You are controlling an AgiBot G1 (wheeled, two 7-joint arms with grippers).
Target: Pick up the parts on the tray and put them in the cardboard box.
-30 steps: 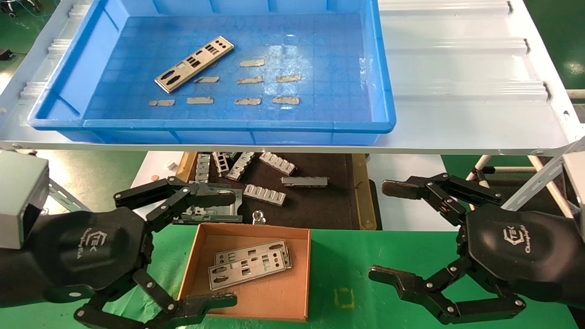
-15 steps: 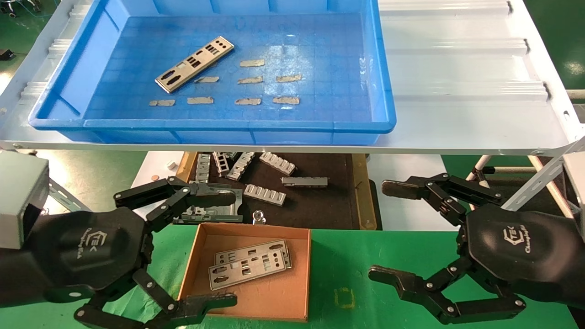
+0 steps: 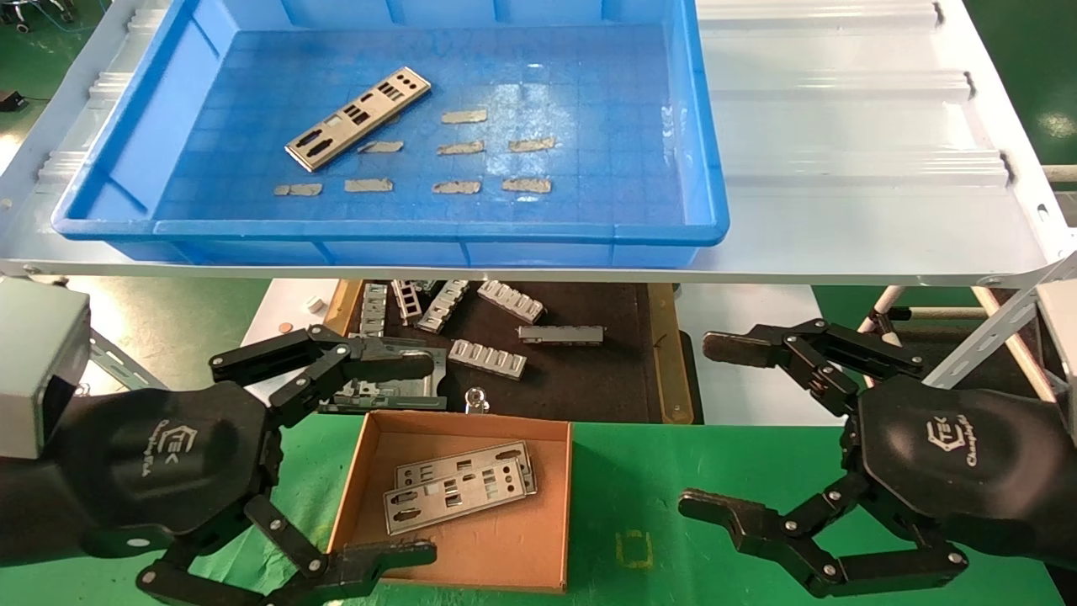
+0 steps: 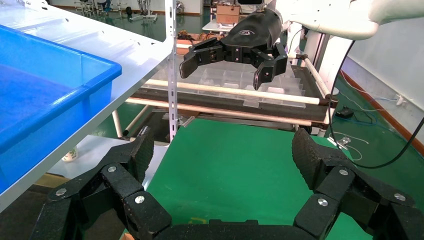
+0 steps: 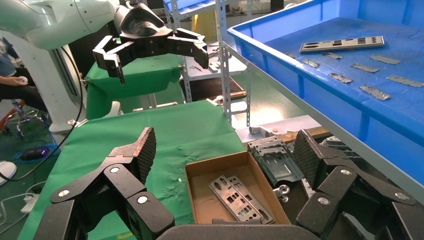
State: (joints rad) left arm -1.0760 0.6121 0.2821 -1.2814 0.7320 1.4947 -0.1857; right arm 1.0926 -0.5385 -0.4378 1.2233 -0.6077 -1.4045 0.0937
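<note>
One silver punched plate [image 3: 358,118] lies at an angle in the far left of the blue tray [image 3: 421,229]; it also shows in the right wrist view [image 5: 342,44]. The cardboard box [image 3: 538,505] sits on the green cloth near me and holds two overlapping plates [image 3: 460,486], also seen in the right wrist view [image 5: 241,197]. My left gripper [image 3: 425,459] is open and empty, just left of the box. My right gripper [image 3: 705,425] is open and empty, right of the box.
Several small grey strips [image 3: 458,147] lie on the tray floor. The tray rests on a white ribbed shelf [image 3: 850,143]. Below it a dark mat [image 3: 580,374] holds ribbed grey brackets [image 3: 488,358]. Green cloth [image 3: 715,459] covers the table.
</note>
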